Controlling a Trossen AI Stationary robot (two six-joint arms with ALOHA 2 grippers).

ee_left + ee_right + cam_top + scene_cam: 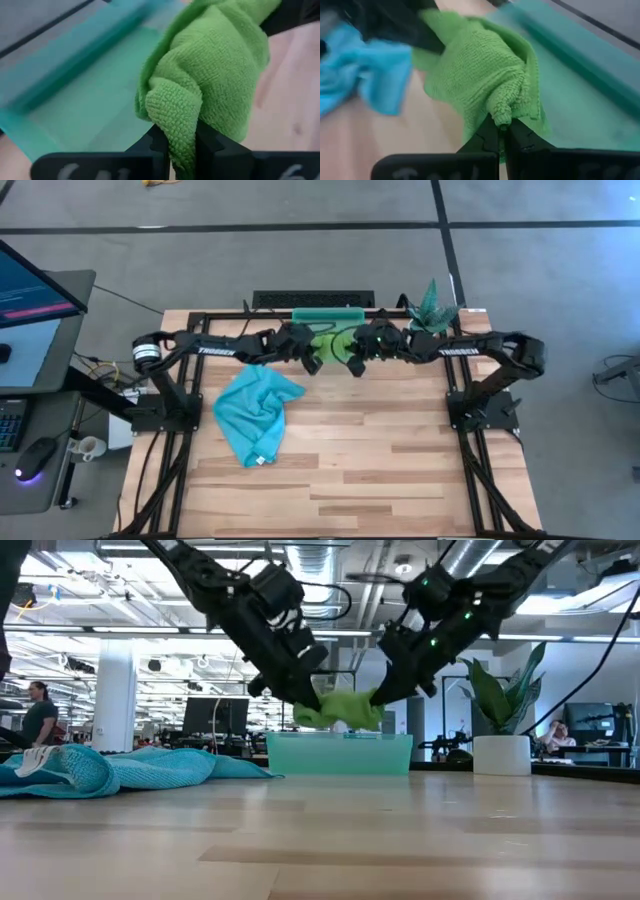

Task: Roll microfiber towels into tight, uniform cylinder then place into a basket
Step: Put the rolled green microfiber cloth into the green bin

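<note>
A lime green microfiber towel [342,708], bunched into a short roll, hangs between my two grippers just above the near wall of the teal basket [338,755]. My left gripper [305,705] is shut on the roll's left end and my right gripper [380,700] on its right end. In the high view the roll [333,346] sits between both hands at the table's far middle, over the near part of the basket [327,315]. A turquoise towel [255,412] lies crumpled on the table's left half, its white tag [258,460] at its near end. My left gripper pinches the green roll's left end [181,134] between its two fingers, several bunched layers. It comes slanting down from the table's left. The roll is lifted clear of the table. My right gripper pinches a bunched fold at the roll's right end [502,116] between its two fingers. It comes slanting down from the table's right. The roll hangs clear, sagging a little between the two hands.
A white pot with a green plant [502,752] stands at the far right, close to the basket. The black frame rail [312,300] runs behind the basket. Bare wood [400,450] stretches across the table's near half.
</note>
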